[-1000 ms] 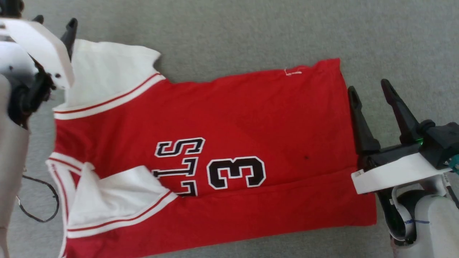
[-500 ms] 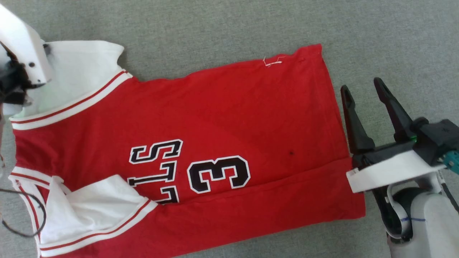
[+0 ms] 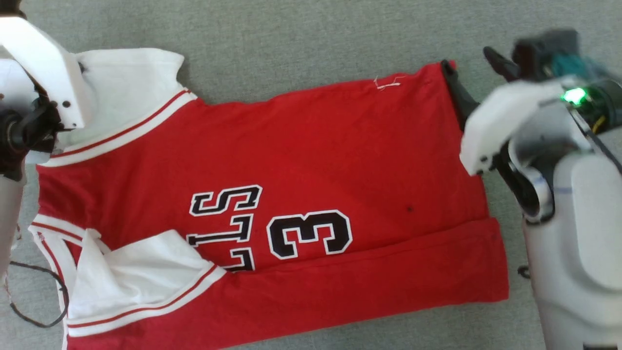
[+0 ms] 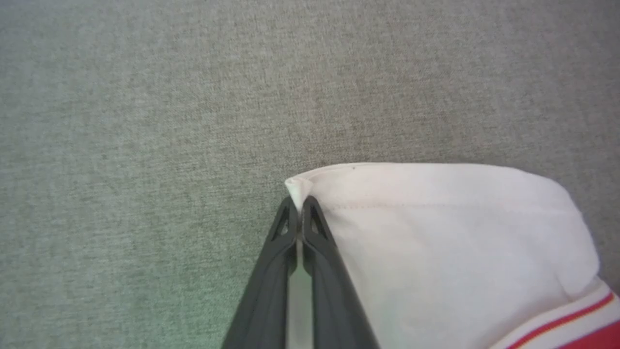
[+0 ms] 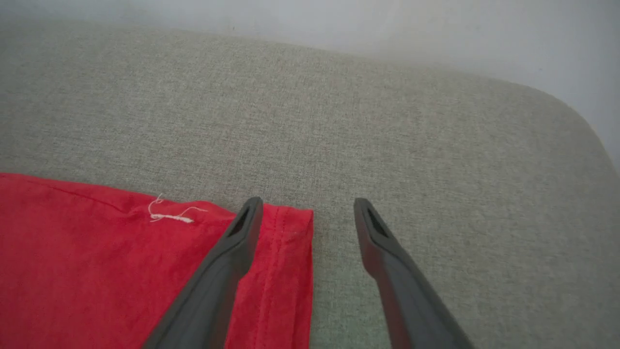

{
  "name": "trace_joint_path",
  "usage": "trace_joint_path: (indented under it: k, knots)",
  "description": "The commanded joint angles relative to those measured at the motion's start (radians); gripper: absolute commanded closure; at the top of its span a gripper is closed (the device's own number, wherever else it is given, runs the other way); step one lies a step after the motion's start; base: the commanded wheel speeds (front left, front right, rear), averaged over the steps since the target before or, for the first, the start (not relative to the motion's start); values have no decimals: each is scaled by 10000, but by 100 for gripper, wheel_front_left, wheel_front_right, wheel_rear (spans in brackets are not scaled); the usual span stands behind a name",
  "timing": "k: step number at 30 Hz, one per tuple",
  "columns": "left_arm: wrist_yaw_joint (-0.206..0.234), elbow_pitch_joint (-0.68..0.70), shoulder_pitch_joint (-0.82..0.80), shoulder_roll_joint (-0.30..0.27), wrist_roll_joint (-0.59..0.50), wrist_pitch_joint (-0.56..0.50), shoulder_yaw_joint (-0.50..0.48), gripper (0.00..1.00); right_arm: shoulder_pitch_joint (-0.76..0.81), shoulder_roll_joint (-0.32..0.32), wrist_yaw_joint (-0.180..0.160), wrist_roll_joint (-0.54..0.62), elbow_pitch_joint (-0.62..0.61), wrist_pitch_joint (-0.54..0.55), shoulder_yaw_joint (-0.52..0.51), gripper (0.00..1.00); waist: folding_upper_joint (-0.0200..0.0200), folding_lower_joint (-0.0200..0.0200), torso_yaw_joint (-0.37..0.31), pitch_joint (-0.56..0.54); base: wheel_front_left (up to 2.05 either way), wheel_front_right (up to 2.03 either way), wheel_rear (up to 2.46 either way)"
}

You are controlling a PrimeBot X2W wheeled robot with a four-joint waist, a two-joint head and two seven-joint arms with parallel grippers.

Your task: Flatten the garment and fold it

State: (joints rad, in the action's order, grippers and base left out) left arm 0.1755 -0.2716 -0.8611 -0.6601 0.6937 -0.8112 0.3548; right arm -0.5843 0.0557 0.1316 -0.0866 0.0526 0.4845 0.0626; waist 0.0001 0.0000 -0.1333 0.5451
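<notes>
The garment [image 3: 316, 160] lies spread on a grey surface, red with black lettering and a "3", its near long edge folded over. One white sleeve [image 3: 126, 92] lies at the upper left and another [image 3: 141, 272] is folded onto the body at the lower left. My left gripper [image 4: 300, 203] is shut on the far corner of the upper white sleeve [image 4: 436, 242]. In the head view its fingers are hidden behind the white wrist plate [image 3: 48, 63]. My right gripper [image 5: 307, 206] stands open over the hem's far corner [image 5: 290, 232], one finger over the red cloth, the other over bare surface.
Grey fabric surface [image 3: 311, 43] surrounds the garment. Its rounded far edge [image 5: 557, 102] shows in the right wrist view, with a pale background beyond. A thin black cable [image 3: 29, 318] loops at the lower left of the head view.
My left gripper has closed on the sleeve's corner. My right arm has travelled from the hem's middle up to its far corner, still open. The head camera has shifted a little.
</notes>
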Motion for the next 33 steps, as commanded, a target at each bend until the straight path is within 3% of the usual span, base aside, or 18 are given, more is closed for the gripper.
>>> trace_joint_path:
  k: [1, 8, 9, 10, 11, 12, 13, 18, 25, 29, 33]
  knots:
    - [-70, -42, 237, 73, -48, 13, 82, 100, -236, -21, -9, 64, 159, 317, -40, 0, -1, 0, 76, 63, 0, 0, 0]
    - [-310, 51, 108, 228, -60, 310, 217, 100, -1080, -41, -9, 260, 956, 3091, -255, 0, -1, 0, 339, 259, 0, 0, 0]
    - [-346, 69, 93, 245, -65, 359, 235, 100, -1124, -44, -9, 225, 1013, 3374, -282, 24, -1, 0, 364, 274, 0, 0, 0]
    - [-377, 77, 78, 262, -65, 409, 246, 100, -1143, -46, -9, 232, 1039, 3647, -291, 60, -1, 0, 385, 284, 0, 0, 0]
    - [-416, 78, 64, 271, -68, 466, 257, 100, -1141, -48, -9, 239, 1049, 3923, -288, 73, -1, 0, 405, 288, 0, 0, 0]
    - [-441, 73, 51, 277, -84, 551, 257, 100, -1137, -49, -9, 251, 1032, 4153, -269, 94, -1, 0, 424, 284, 0, 0, 0]
    - [-454, 64, 55, 272, -106, 638, 255, 100, -1129, -50, -9, 262, 990, 4326, -262, 100, -1, 0, 435, 273, 0, 0, 0]
    - [-613, 331, 227, 188, -409, 1887, 131, 100, -997, -52, -9, 164, 487, 3928, -147, 100, -1, 0, 465, 50, 0, 0, 0]
    - [-705, 1120, 1488, 359, -487, 4381, -303, 100, 241, -53, -9, -63, -155, 1383, -338, 100, -1, 0, 699, -955, 0, 0, 0]
    - [-414, 1901, 2807, 334, -297, 5121, -641, 100, 1245, -53, -9, -311, -491, 54, -428, 100, -1, 0, 866, -1751, 0, 0, 0]
    - [142, 3062, 4441, 194, -57, 5327, -995, 100, 2221, -54, -9, -427, -732, -929, -462, 100, -1, 0, 1039, -2458, 0, 0, 0]
